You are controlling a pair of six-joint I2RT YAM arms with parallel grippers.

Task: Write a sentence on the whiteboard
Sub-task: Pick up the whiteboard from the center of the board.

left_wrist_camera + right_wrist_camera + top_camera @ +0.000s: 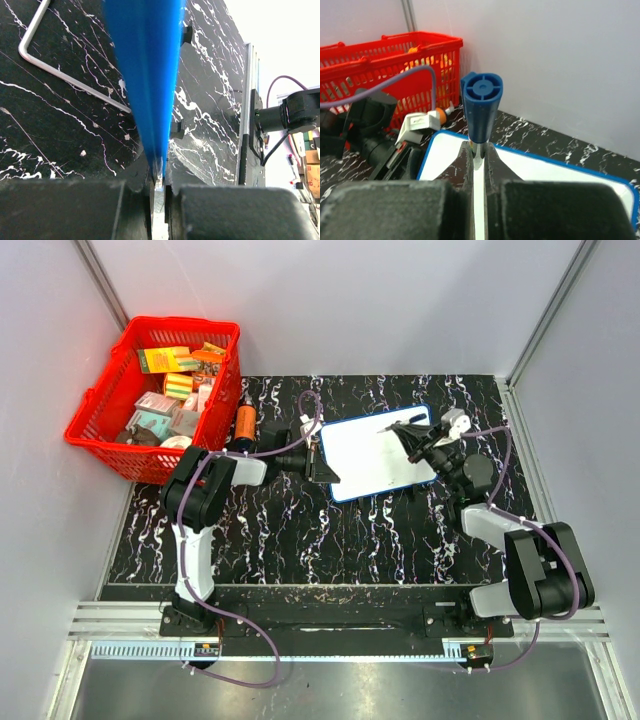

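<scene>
The whiteboard, white with a thin blue rim, lies slightly askew in the middle of the black marbled table. My left gripper is shut on its left edge. In the left wrist view that blue edge runs straight into the closed left gripper. My right gripper hovers over the board's upper right part, shut on a marker. In the right wrist view the marker's blue end stands up from between the right gripper's fingers, above the whiteboard. The sentence is out of view; the white surface looks blank.
A red basket full of small boxes and packets stands at the back left, off the mat's corner. An orange bottle stands beside it, close to the left arm. A bent metal wire shows beside the board's edge. Grey walls enclose three sides.
</scene>
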